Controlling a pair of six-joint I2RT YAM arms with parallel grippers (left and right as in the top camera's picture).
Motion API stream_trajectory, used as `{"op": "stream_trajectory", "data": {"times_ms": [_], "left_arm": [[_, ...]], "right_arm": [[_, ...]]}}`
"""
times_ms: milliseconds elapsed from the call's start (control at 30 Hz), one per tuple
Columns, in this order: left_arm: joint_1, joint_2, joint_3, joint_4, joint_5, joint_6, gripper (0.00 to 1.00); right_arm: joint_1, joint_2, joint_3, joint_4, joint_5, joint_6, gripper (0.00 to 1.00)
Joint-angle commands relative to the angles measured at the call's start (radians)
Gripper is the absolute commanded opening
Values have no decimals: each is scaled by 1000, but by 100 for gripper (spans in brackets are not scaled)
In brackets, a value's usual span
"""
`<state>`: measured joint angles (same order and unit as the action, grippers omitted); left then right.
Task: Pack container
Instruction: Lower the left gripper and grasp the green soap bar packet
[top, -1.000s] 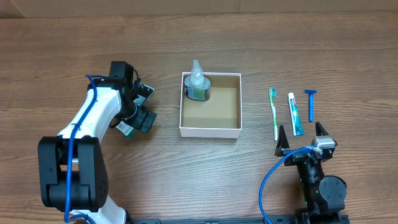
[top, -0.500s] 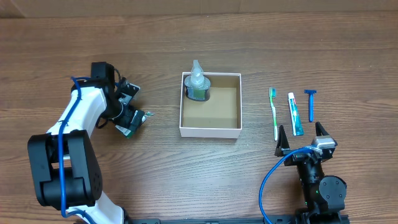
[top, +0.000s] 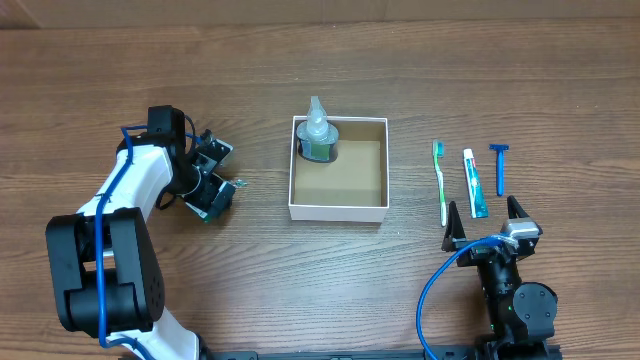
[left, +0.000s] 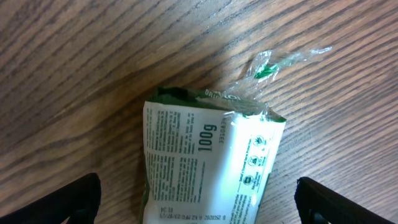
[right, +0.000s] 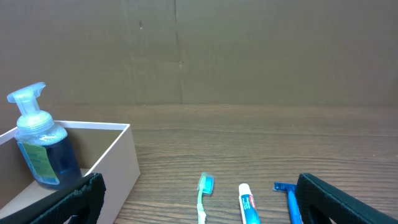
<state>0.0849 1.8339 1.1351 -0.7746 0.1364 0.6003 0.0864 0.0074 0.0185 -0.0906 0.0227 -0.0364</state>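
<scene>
Nearest to the robot's base we see the right gripper (top: 484, 222) held well above the table (top: 300, 290), its fingers spread wide with nothing between them. Just beyond it three things lie side by side on the wood, parallel and not touching: a green toothbrush (top: 441, 180), a toothpaste tube (top: 474, 182) and a blue razor (top: 499, 165). The container (top: 338, 211) sits ahead and to the left of this gripper, well apart from it, and near the toothbrush without touching it. In the right wrist view we find its white wall (right: 118, 162) at the left edge. On the other side of the container, and clearly apart from it, the left gripper (left: 198, 186) is down at the table with its fingers wide apart. A green-and-white packet (left: 211, 162) printed "100g" lies flat on the wood between them, and neither finger touches it as far as we can see. The container is thus to the right of this gripper, with bare wood between them. Farthest back, a foam soap bottle (top: 318, 135) with blue liquid stands upright in the container's far left corner; the rest of the brown floor is bare.
</scene>
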Motion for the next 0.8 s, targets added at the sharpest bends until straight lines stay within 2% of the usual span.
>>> {"op": "stream_trajectory", "data": {"times_ms": [0, 100, 333, 367, 433, 667, 767], "left_arm": [[0, 12, -22, 27, 18, 31, 92], [0, 12, -35, 56, 18, 37, 86], [0, 12, -68, 107, 18, 37, 87], [0, 12, -68, 106, 18, 36, 85], [0, 12, -68, 106, 18, 36, 69], [-10, 12, -65, 107, 23, 1, 59], [-31, 12, -58, 106, 22, -13, 48]], "right_arm": [[-3, -3, -10, 6, -2, 6, 100], [-3, -3, -10, 6, -2, 6, 100], [-3, -3, -10, 6, -2, 6, 100], [-3, -3, -10, 6, -2, 6, 100], [-3, -3, -10, 6, -2, 6, 100], [-3, -3, -10, 6, -2, 6, 100], [-3, -3, -10, 6, -2, 6, 100]]}}
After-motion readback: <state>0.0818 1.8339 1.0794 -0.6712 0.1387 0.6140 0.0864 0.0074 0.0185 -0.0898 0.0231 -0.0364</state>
